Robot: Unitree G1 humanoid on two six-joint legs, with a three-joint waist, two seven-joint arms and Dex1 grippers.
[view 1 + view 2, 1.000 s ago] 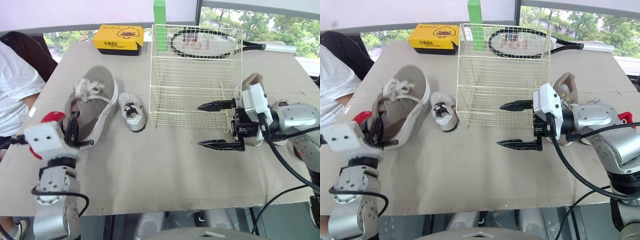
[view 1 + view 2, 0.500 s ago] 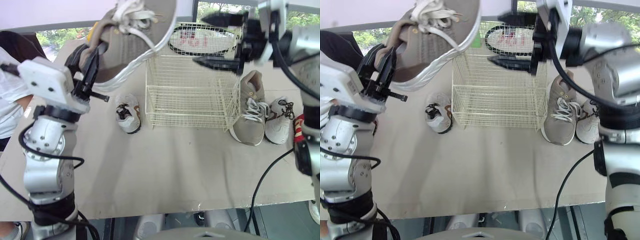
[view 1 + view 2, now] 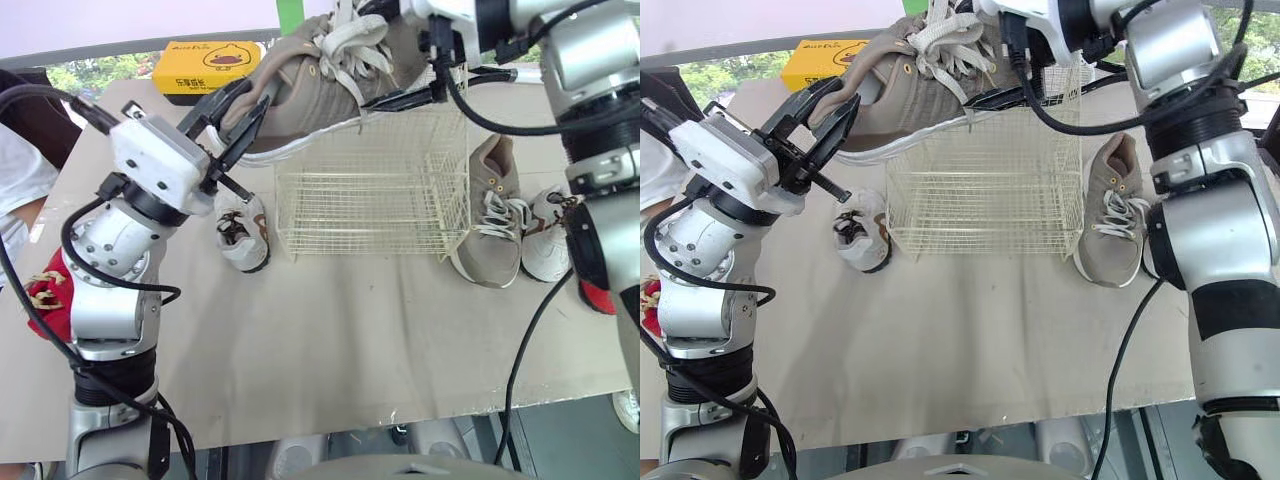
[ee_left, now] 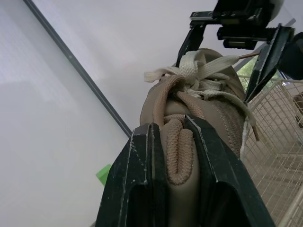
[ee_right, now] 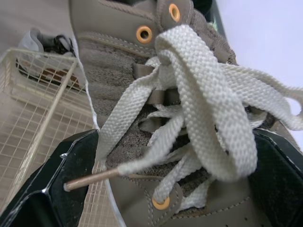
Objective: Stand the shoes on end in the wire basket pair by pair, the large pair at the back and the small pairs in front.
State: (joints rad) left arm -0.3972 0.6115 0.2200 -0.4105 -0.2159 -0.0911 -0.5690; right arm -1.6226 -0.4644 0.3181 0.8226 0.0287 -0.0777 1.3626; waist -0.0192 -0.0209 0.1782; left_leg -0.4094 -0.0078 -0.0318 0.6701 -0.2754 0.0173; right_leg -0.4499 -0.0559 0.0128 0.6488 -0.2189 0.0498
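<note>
A: Counter (image 3: 330,340) no longer bears the large shoe (image 3: 310,90); it hangs above the wire basket (image 3: 370,200), left jaws clamped on its heel.
B: Right jaws, apart, now straddle its laces; passing the shoe to them looks next.

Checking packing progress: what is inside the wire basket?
No shoes stand inside the wire basket; the table shows through its mesh. The large grey shoe, held over it by the left gripper, hides part of its upper rim.
</note>
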